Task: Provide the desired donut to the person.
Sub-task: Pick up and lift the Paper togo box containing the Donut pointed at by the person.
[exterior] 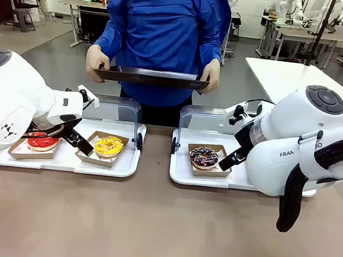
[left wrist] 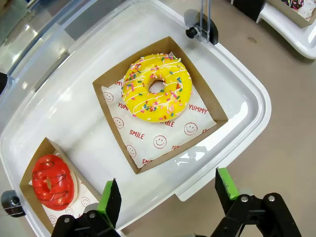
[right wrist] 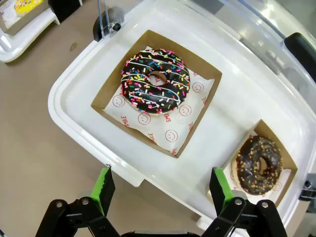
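Yellow donut (left wrist: 157, 88) lies just ahead of your left tool (left wrist: 168, 186), jaws spread and empty; the chocolate sprinkled donut (right wrist: 155, 81) lies ahead of your right tool (right wrist: 161, 180) (likewise spread). The person (exterior: 163, 29) holds a black tray (exterior: 151, 77).

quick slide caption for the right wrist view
Open right gripper poised above a white tray holding a boxed rainbow-sprinkled chocolate donut and a boxed crumb-topped chocolate donut.

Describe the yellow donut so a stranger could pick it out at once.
On the brown table stand two white trays; take the robot's left tray. It holds two donuts in open cardboard boxes; yours lies in the box nearer the table's middle. The yellow donut has coloured sprinkles and white drizzle, while the red donut beside it has none.
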Robot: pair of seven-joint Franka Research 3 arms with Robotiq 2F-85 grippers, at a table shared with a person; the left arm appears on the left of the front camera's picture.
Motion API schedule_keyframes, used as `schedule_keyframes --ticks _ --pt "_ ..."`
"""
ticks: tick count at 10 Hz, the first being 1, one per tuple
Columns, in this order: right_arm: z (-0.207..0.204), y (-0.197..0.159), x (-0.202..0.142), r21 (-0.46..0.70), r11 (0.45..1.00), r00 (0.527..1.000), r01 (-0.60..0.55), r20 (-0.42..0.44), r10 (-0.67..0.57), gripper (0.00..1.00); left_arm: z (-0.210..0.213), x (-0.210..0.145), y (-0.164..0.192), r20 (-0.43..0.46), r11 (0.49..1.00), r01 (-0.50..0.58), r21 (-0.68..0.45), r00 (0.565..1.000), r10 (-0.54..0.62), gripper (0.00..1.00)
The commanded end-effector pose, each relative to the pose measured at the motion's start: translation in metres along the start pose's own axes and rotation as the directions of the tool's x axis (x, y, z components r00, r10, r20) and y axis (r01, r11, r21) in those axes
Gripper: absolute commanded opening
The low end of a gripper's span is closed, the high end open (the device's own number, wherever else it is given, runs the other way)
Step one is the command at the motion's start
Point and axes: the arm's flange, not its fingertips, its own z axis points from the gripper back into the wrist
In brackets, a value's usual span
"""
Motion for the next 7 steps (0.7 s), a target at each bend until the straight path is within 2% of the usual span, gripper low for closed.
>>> schedule_keyframes --ticks 1,7 --pt "0.0 -0.0001 0.0 0.0 1.0 1.0 0.0 0.0 0.0 1.0 0.0 -0.0001 0.0 0.0 1.0 0.0 0.0 1.0 0.0 1.0" --pt "0.0 -0.0001 0.0 0.0 1.0 1.0 0.0 0.0 0.0 1.0 0.0 -0.0001 0.0 0.0 1.0 0.0 0.0 1.0 0.0 1.0"
